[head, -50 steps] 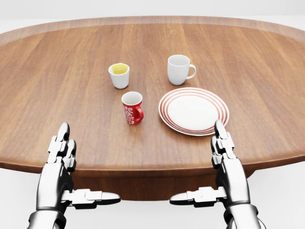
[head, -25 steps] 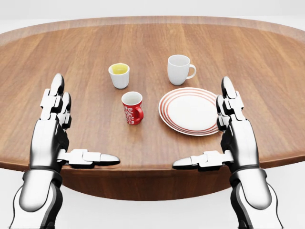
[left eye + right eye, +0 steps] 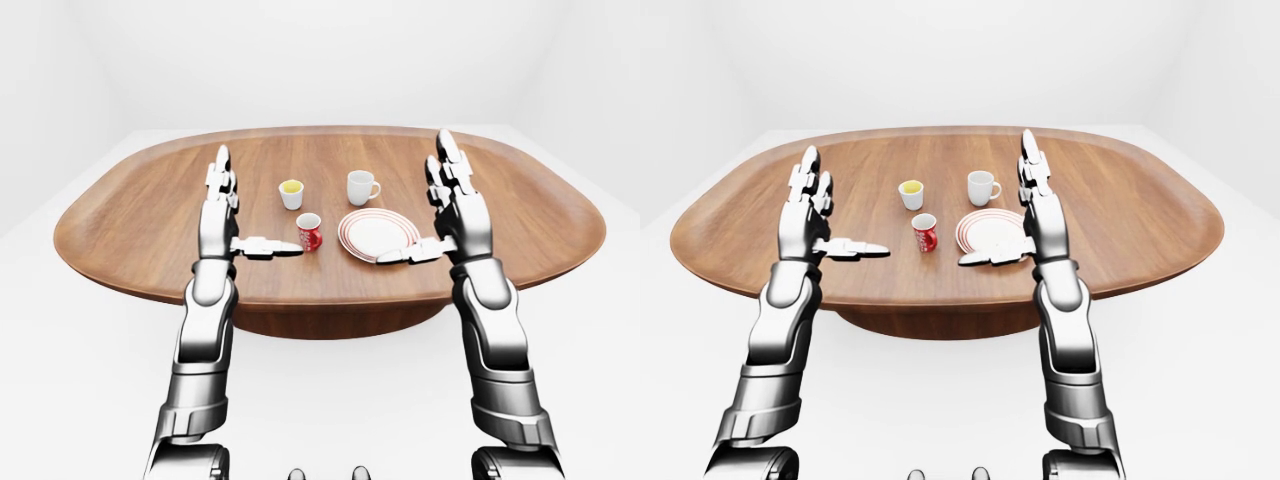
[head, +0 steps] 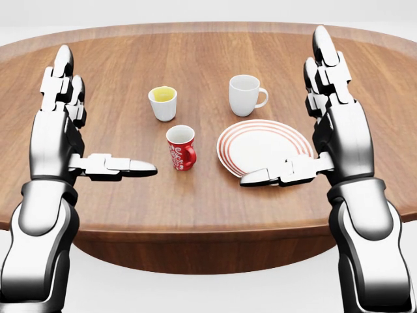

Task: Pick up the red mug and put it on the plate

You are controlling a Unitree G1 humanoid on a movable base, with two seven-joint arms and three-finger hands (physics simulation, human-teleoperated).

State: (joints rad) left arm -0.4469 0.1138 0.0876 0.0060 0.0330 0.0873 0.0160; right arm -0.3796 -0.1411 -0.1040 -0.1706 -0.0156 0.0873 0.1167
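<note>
Holding both hands spread wide and empty above the table (image 4: 195,208), we have our left hand (image 4: 55,140) and right hand (image 4: 339,130) flanking the red mug (image 4: 180,147), which stands upright just left of the striped plate (image 4: 260,151). It looks rigid, light and glossy; we'd grip its body, opposite the handle. Beyond stand a white mug (image 4: 245,94) and a yellow-filled cup (image 4: 163,103), neither blocking us.

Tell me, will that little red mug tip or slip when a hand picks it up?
The red mug looks rigid and glossy, so it may slip in metal fingers. It stands upright on a flat base on the table, so it is probably stable unless nudged high up. Its side handle could snag a finger and turn it.
</note>
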